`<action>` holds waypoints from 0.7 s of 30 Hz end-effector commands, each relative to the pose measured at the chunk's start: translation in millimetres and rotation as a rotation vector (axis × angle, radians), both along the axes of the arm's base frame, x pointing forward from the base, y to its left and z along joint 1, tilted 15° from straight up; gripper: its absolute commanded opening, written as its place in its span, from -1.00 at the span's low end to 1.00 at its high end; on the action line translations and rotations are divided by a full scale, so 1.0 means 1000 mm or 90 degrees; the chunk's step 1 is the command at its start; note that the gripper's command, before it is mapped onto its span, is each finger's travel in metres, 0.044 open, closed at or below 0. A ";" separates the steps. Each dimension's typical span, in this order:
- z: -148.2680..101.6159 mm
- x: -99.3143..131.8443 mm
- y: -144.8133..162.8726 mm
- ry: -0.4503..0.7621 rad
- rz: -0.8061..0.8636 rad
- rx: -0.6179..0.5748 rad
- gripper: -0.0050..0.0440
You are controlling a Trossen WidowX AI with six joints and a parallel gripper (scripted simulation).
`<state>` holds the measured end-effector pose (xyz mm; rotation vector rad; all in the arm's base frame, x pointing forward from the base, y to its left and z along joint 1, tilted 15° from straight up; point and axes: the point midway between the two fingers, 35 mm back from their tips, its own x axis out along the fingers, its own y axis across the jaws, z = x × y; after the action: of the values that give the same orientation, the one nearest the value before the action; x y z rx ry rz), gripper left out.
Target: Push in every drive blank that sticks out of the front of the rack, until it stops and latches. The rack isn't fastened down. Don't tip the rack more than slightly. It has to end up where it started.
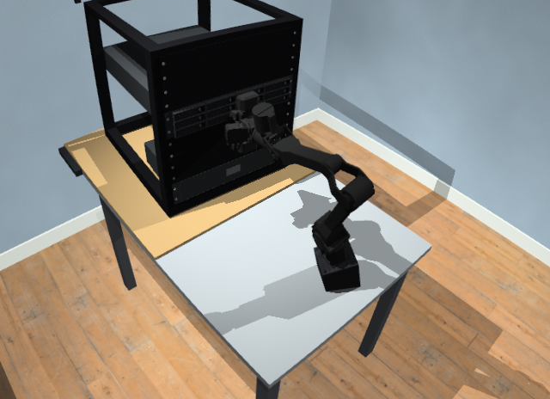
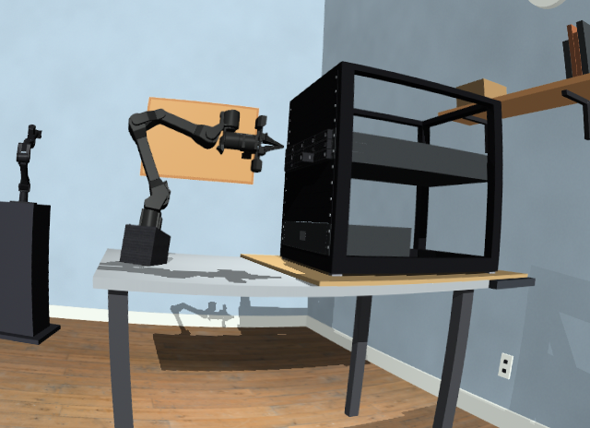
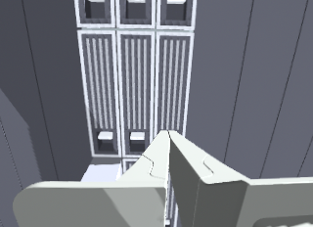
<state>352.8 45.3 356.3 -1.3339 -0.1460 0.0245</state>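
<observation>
The rack (image 2: 347,166) is standing on a tan board (image 1: 133,194) at the far end of the surface (image 1: 248,270), its front facing the arm (image 2: 181,123). The jaws (image 2: 278,147) are pressed fully together, holding nothing, and are pointing at the drive blanks (image 3: 137,90) midway up the front, just short of them. The arm's base (image 1: 351,274) is sitting near the surface's right edge.

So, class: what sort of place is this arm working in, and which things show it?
Probably a small workshop or lab room: an open equipment rack on a table, a wall shelf with books, and a wall socket above the wooden floor.
</observation>
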 end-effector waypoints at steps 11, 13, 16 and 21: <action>0.015 0.003 0.000 -0.016 0.000 0.004 -1.00; 0.015 0.003 0.000 -0.016 0.000 0.004 -1.00; 0.019 0.007 0.001 -0.016 0.000 0.004 -1.00; 0.019 0.007 0.001 -0.016 0.000 0.004 -1.00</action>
<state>360.5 46.4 365.8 -1.3329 -0.1525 0.0194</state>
